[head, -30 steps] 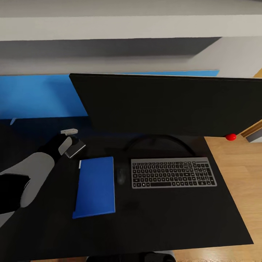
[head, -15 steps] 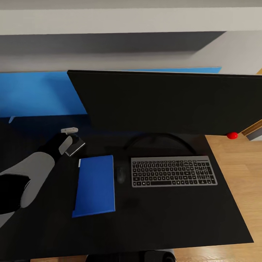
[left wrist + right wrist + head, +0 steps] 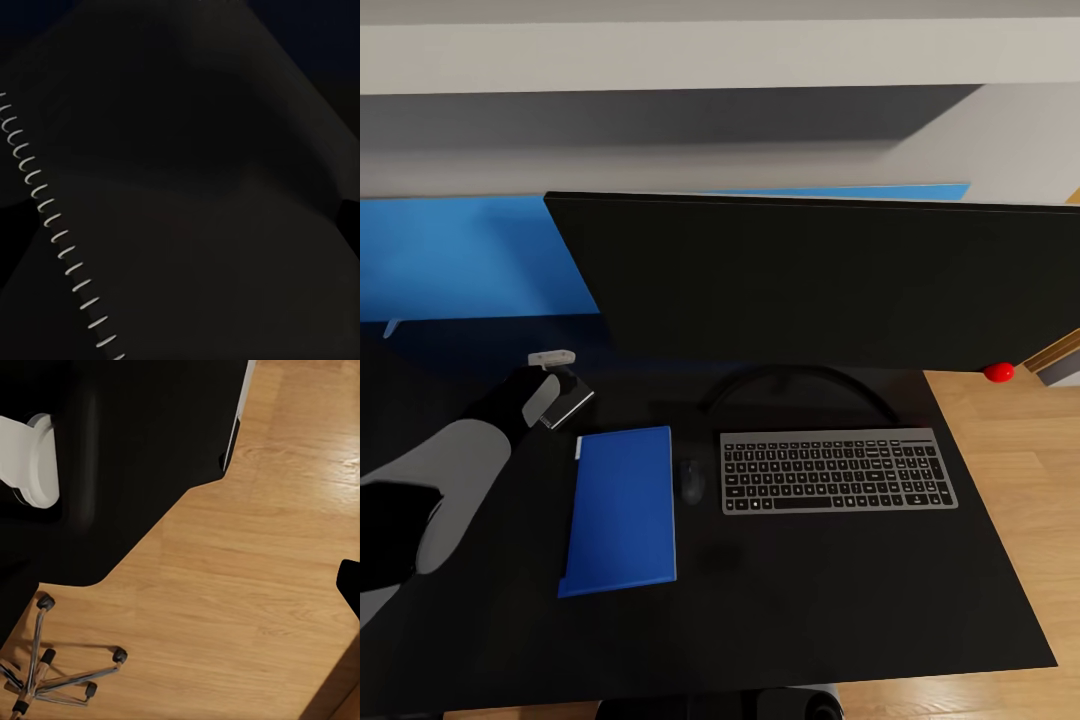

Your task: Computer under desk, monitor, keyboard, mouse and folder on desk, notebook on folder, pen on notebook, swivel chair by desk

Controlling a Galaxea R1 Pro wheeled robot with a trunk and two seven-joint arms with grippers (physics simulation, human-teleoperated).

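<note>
The monitor (image 3: 810, 280) stands on the black desk (image 3: 810, 600) with the silver-grey keyboard (image 3: 838, 472) in front of it. The dark mouse (image 3: 691, 482) lies just left of the keyboard. Left of the mouse the blue folder (image 3: 622, 510) lies flat. My left gripper (image 3: 560, 385) hovers just behind the folder's far left corner, shut on the dark notebook (image 3: 570, 406), a small slab with a pale edge. In the left wrist view the notebook's cover (image 3: 187, 187) looms close, with white spiral coils (image 3: 52, 217). The swivel chair's chrome base (image 3: 52, 675) rests on the floor.
The blue back panel (image 3: 460, 260) runs behind the desk under a white shelf (image 3: 660, 65). Wood floor (image 3: 1020, 470) lies right of the desk. In the right wrist view a dark fingertip (image 3: 349, 585) shows over floor (image 3: 247, 585), beside the desk edge and a white leg (image 3: 240, 405).
The head view shifted a little about a second ago. My left arm, the notebook and the things on the desk have stayed where they were.
</note>
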